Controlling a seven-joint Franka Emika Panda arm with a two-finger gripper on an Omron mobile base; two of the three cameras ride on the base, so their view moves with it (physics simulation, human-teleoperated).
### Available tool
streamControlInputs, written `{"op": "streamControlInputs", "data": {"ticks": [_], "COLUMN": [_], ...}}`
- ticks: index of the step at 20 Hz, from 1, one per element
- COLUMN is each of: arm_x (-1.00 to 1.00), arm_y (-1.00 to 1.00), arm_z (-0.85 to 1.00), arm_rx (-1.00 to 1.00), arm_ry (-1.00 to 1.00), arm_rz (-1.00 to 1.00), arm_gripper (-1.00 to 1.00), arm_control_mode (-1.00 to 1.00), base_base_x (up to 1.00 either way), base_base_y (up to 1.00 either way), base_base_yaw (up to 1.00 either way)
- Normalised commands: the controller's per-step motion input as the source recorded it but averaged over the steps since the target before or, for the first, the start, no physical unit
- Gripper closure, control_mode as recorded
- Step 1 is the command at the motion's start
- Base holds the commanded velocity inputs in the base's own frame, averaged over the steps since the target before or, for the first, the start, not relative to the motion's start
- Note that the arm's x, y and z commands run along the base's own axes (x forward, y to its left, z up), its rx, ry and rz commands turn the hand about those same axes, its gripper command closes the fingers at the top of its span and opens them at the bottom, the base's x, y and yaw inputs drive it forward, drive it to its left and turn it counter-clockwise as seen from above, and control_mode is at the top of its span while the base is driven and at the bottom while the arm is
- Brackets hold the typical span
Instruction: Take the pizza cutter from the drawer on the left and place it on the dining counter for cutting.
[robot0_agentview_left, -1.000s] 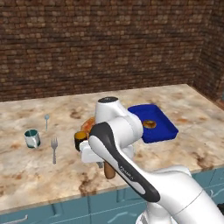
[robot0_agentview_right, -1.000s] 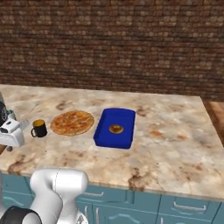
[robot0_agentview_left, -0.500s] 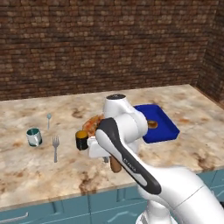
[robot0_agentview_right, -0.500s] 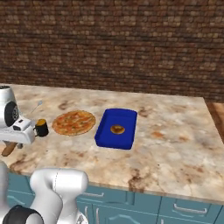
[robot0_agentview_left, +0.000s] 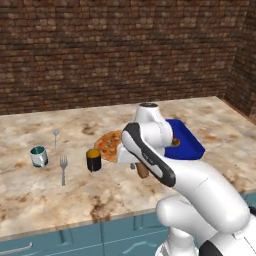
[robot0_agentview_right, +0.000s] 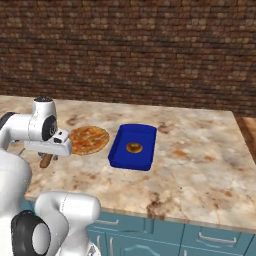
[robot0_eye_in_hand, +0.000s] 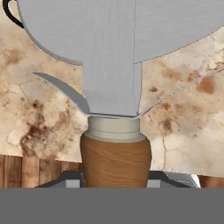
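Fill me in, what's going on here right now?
The gripper is shut on the pizza cutter, holding it by its brown wooden handle above the dining counter. It hangs just in front of the pizza, beside a dark cup. A blue tray, a fork and a teal mug also sit on the counter. The cutter is not yet set down.

No readable text, label or number anywhere, as far as these views show.

Pizza cutter (robot0_agentview_right: 46, 160) under the gripper (robot0_agentview_right: 49, 155), beside pizza (robot0_agentview_right: 88, 139), above dining counter (robot0_agentview_right: 200, 165).
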Motion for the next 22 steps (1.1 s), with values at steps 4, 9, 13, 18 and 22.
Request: {"op": "streamControlInputs", "data": {"ticks": [4, 9, 13, 18, 22], "arm_x": [0.88, 0.66, 0.4, 0.25, 0.23], "arm_y": [-0.24, -0.12, 0.0, 0.0, 0.0], "arm_z": [-0.26, -0.22, -0.22, -0.26, -0.21], "arm_rx": [0.0, 0.0, 0.0, 0.0, 0.0], "arm_ry": [0.01, 0.01, 0.02, 0.02, 0.05], "arm_rz": [-0.04, -0.17, -0.43, -0.54, -0.49], "arm_gripper": [1.0, 1.0, 1.0, 1.0, 1.0], "arm_control_mode": [-1.0, -1.0, -1.0, -1.0, -1.0], "base_base_x": [0.0, 0.0, 0.0, 0.0, 0.0], "base_base_y": [0.0, 0.0, 0.0, 0.0, 0.0], "base_base_yaw": [0.0, 0.0, 0.0, 0.0, 0.0]}}
